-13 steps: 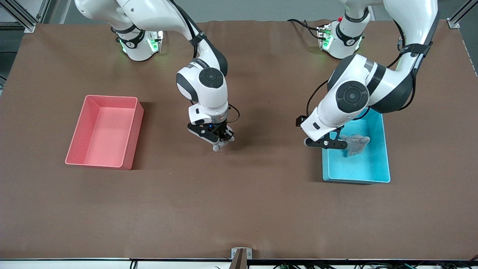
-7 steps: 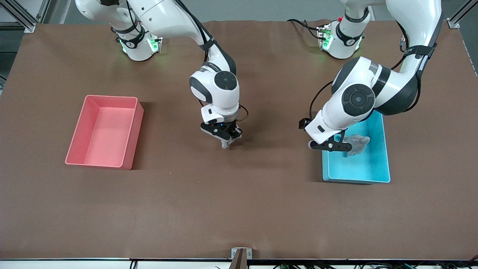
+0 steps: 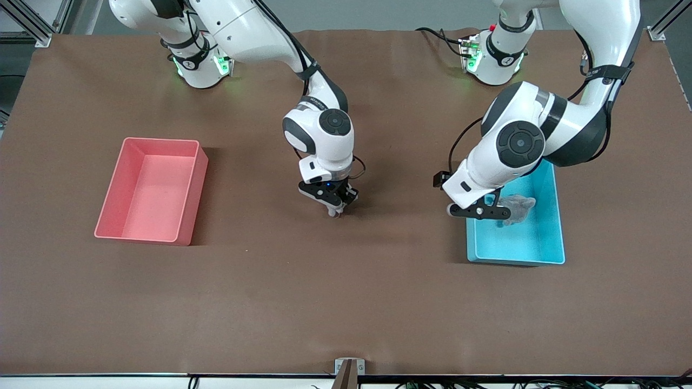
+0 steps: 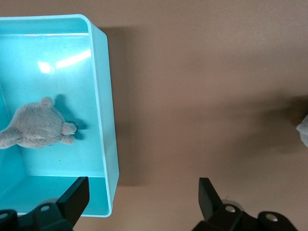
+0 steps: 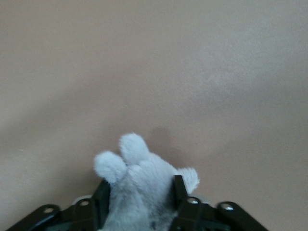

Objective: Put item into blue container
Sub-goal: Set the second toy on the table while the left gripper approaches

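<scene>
No legible text, labels, brands or numbers on anything in view

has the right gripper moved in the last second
Yes. The right gripper, opening around a grey plush toy, has shifted away from the pink bin toward the blue container.

Robotics lab: two white arms bolted to brown-covered counter (image 3: 346, 302), aluminium frame posts (image 3: 32, 21) at corners, cabling along edge.

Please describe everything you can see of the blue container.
The blue container is a light cyan rectangular bin of smooth, glossy plastic with rounded corners and straight walls. It stands upright and open on the brown table, toward the left arm's end. A grey plush toy lies inside. The open left gripper hangs over its rim.
</scene>
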